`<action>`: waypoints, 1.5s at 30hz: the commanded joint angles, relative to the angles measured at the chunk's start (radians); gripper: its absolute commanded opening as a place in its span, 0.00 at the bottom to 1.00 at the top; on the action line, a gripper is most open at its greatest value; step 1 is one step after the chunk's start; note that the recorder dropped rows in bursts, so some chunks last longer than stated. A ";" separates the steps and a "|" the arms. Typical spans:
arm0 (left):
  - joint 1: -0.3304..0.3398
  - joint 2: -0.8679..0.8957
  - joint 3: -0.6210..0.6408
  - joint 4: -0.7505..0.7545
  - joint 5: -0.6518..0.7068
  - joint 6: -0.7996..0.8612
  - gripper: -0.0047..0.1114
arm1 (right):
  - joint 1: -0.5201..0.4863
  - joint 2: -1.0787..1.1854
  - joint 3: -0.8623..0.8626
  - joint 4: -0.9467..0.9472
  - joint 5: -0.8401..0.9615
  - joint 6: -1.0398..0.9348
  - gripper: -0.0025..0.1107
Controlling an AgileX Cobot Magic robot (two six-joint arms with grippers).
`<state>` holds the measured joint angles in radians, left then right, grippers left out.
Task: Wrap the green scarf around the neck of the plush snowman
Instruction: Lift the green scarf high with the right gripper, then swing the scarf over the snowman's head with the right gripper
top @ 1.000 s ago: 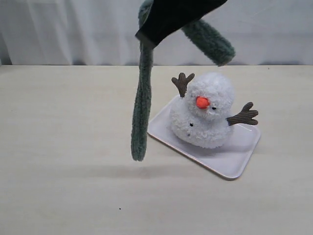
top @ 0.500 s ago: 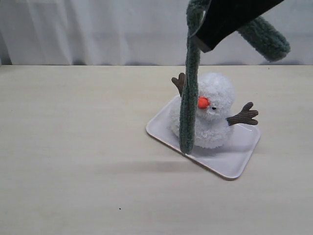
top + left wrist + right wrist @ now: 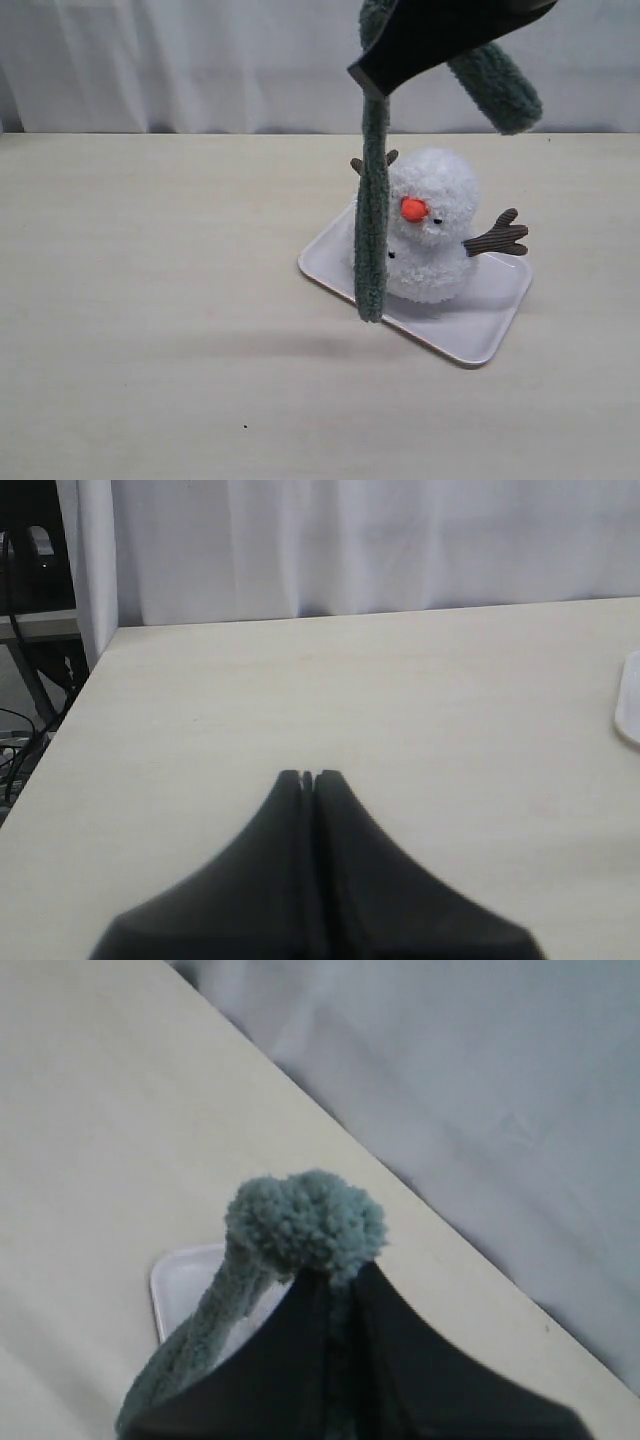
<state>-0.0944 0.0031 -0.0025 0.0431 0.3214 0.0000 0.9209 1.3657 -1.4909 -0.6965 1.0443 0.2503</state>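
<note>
A pale counter point(image 3: 150, 350) carries a white tray point(image 3: 480, 320), right of centre. The plush snowman point(image 3: 435, 270) sits on the tray, facing the near side. The green scarf point(image 3: 372, 240) hangs from above. Its long end has swung in from the left, crossed the snowman's face, and now drifts slightly back to hang in front of the toy's right side. Its short end sticks out to the right. The snowman's neck point(image 3: 440, 238) is bare, so wrapping has likely not begun. The right gripper point(image 3: 338, 1285) has its jaws clenched on the scarf. The left gripper point(image 3: 308, 777), far to the left, has its jaws pressed together, grasping nothing.
</note>
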 commanded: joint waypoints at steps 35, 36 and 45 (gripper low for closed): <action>0.002 -0.003 0.003 -0.003 -0.013 0.000 0.04 | -0.157 0.147 0.004 -0.209 0.025 0.176 0.06; 0.002 -0.003 0.003 -0.003 -0.013 0.000 0.04 | -0.157 0.147 0.004 -0.207 0.004 0.176 0.06; 0.002 -0.003 0.003 -0.003 -0.013 0.000 0.04 | -0.200 0.227 0.004 -0.250 -0.050 0.238 0.06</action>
<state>-0.0944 0.0031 -0.0025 0.0431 0.3214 0.0000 0.7549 1.5634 -1.4892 -0.9265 0.9889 0.4484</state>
